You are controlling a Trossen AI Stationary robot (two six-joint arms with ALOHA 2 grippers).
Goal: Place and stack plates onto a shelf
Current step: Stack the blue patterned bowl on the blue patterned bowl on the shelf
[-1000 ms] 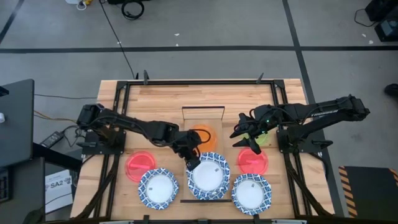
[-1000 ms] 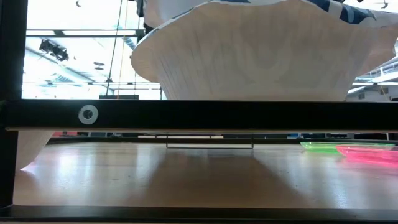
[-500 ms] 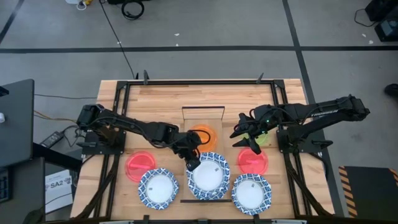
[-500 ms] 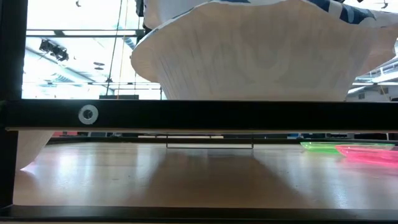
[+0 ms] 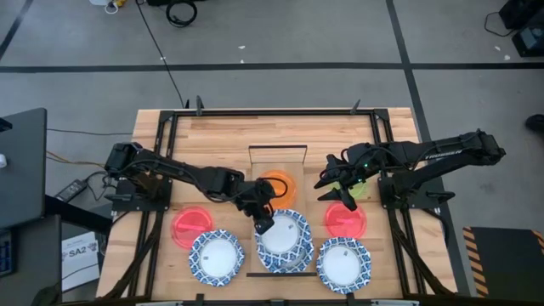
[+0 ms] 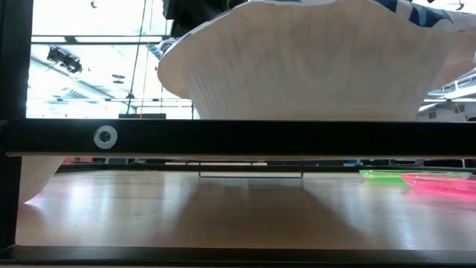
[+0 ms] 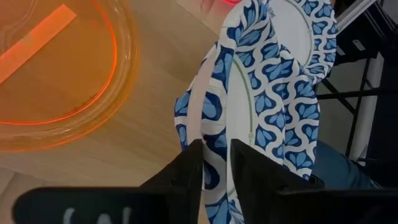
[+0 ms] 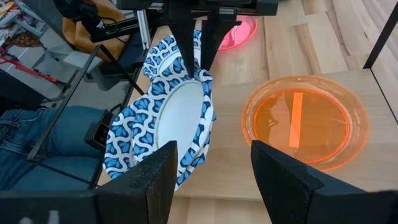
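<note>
Left pincer is seen parting its fingers around the rim of the blue-patterned plate, which has settled lower, directly below it on the shelf. Release is judged underway. Right pincer hangs open nearby.

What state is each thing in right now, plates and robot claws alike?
Middle blue plate: rim between the left end effector's fingers.
Left end effector: open, straddling that rim.
Right end effector: open, empty.
Orange plate: lying flat, untouched.
</note>
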